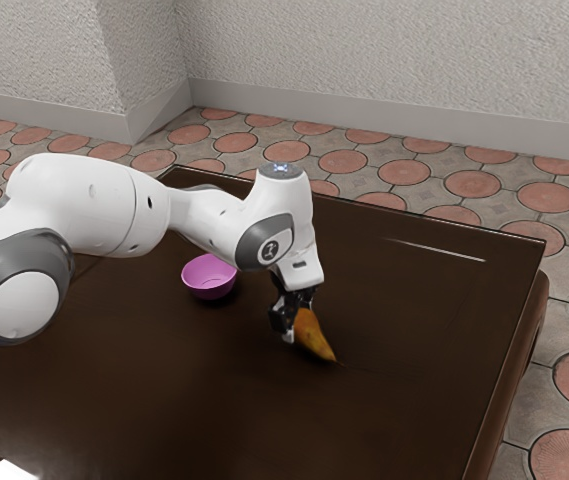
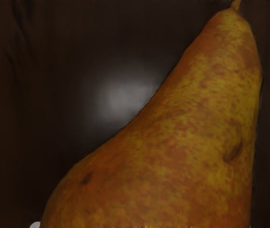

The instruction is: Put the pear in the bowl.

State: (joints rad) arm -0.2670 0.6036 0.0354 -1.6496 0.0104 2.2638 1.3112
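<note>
From my operating place, I see in the exterior view that my gripper (image 1: 295, 322) is low above the dark brown table (image 1: 414, 390), at the wide end of the pear (image 1: 316, 339). I cannot tell if the gripper is clamped on the pear or is only around it. The pear is tilted, and its narrow end points down and toward the exterior view's right. I also cannot tell if its underside is touching the table.

The pear is outside the bowl (image 1: 210, 289), and there is some table surface between these 2 things. The bowl is pink-purple and stands upright on the table, toward the exterior view's left from my gripper, near the arm (image 1: 104, 205).

In the wrist view, the pear is very large and close to my hand. Its skin is orange-brown and yellow-green, with many small spots and 2 bigger dark marks. The short stem (image 2: 236, 5) is at the narrow end. Beside the pear, a soft pale reflection (image 2: 123, 92) lies on the dark surface.

Behind the table there are light rough walls (image 1: 394, 60), and the floor (image 1: 374, 160) has reddish round tiles set in grey.
</note>
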